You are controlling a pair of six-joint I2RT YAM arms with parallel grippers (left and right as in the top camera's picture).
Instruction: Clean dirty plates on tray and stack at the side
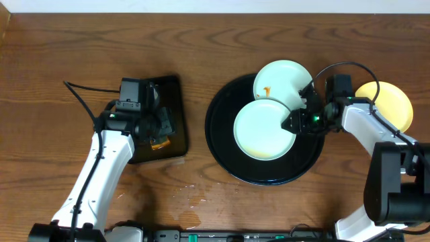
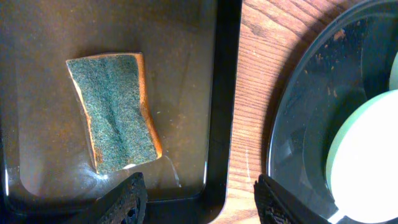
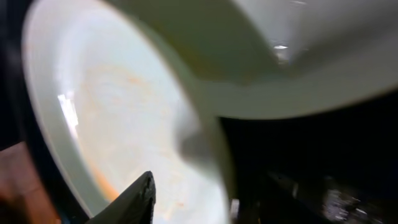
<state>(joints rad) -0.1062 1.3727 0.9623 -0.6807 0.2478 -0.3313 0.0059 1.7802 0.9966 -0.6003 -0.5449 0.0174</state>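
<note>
Right gripper [image 1: 291,123] jaws apart at right rim of front mint plate [image 1: 261,131], which lies flat, face up, in round black tray [image 1: 220,144]. Rear mint plate [image 1: 282,79], orange smear, is partly under it at tray's far rim. Yellow plate [image 1: 391,101] on table [image 1: 201,40], right of tray. Left gripper [image 2: 200,202] part open, empty, over rectangular tray [image 2: 214,93] holding sponge [image 2: 115,112], green side up.

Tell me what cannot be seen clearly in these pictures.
Overhead: the left gripper covers most of the sponge.
Overhead: the right arm hides part of the yellow plate.
Right wrist: too close and blurred; whether the right gripper grips the front plate is unclear.
Left wrist: the frame edge cuts off the round tray.
</note>
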